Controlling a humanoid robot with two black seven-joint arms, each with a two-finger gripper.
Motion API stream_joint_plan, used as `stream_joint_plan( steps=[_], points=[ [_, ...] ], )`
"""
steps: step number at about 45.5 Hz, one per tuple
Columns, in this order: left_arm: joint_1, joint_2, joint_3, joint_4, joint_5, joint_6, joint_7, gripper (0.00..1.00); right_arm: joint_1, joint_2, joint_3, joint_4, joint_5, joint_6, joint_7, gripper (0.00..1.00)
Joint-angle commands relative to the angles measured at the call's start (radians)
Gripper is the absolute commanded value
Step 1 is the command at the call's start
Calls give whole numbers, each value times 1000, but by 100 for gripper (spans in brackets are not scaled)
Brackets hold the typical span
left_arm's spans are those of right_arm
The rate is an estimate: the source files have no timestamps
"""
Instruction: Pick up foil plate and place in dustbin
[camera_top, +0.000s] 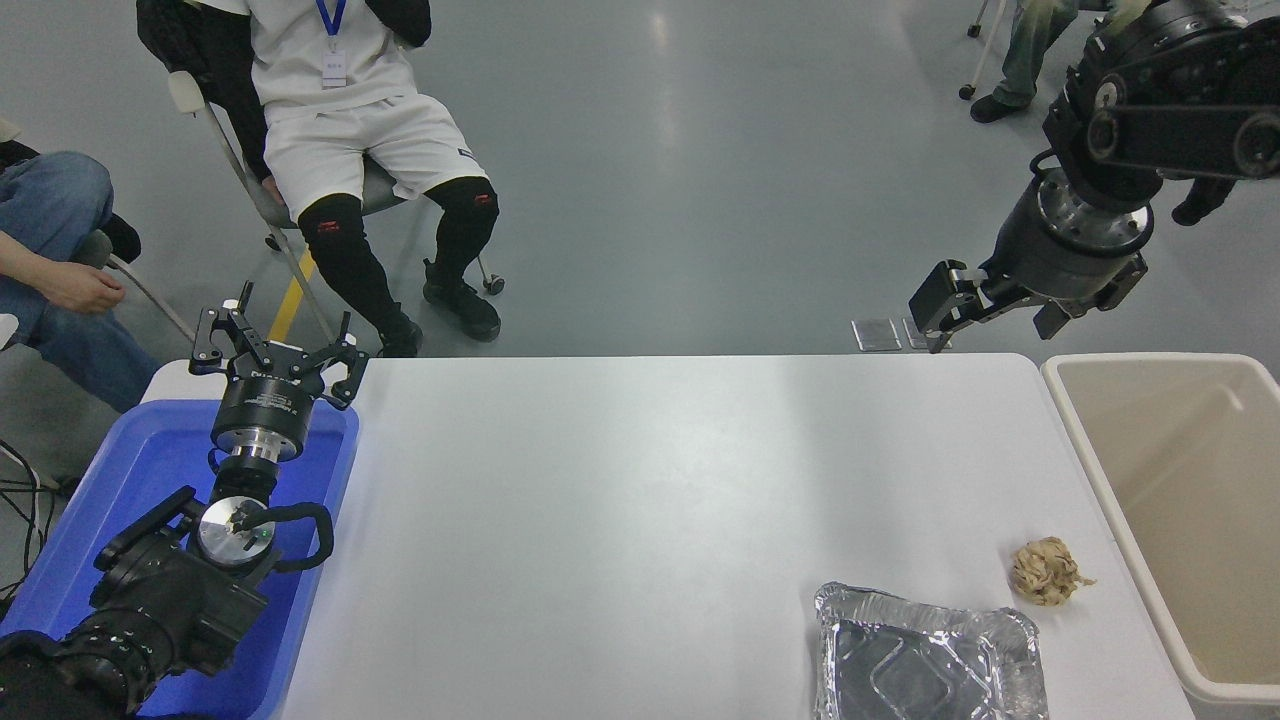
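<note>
My right end effector (932, 318) hangs in the air above the far right corner of the white bench (640, 480), carried by my black arm that enters from the upper right edge. It holds nothing, and from this angle I cannot tell whether its fingers are spread or pressed together.

The foil plate (928, 658) lies flat on the bench at the near right, its lower part cut off by the bottom edge of the view. It is shiny silver with a crinkled rim and an embossed diamond pattern on its base. It sits well apart from my right end effector, with nothing touching it. A small crumpled tan paper wad (1045, 571) rests on the bench near the plate's far right corner, not touching it.

The dustbin (1090, 440), a large beige bin with a thick rounded rim, stands against the right side of the bench, just beside the paper wad and the plate.

My left end effector (272, 352) is parked at the lower left over a blue tub (130, 470), its fingers spread and empty.

Beyond the bench, a person in white shorts (350, 150) sits on a chair, and another person's arm (55, 275) shows at the left edge.
</note>
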Motion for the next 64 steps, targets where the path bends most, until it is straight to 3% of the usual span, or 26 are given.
stream_joint_plan(
  steps=[1, 38, 59, 64],
  points=[
    [0, 0, 0, 0, 0, 0, 0, 99, 4, -1, -14, 0, 0, 0, 0, 100],
    [0, 0, 0, 0, 0, 0, 0, 99, 13, -4, -75, 5, 20, 0, 2, 100],
    [0, 0, 0, 0, 0, 0, 0, 99, 8, -37, -58, 11, 5, 0, 0, 100],
    [0, 0, 0, 0, 0, 0, 0, 99, -7, -91, -60, 11, -7, 0, -2, 100]
  ],
)
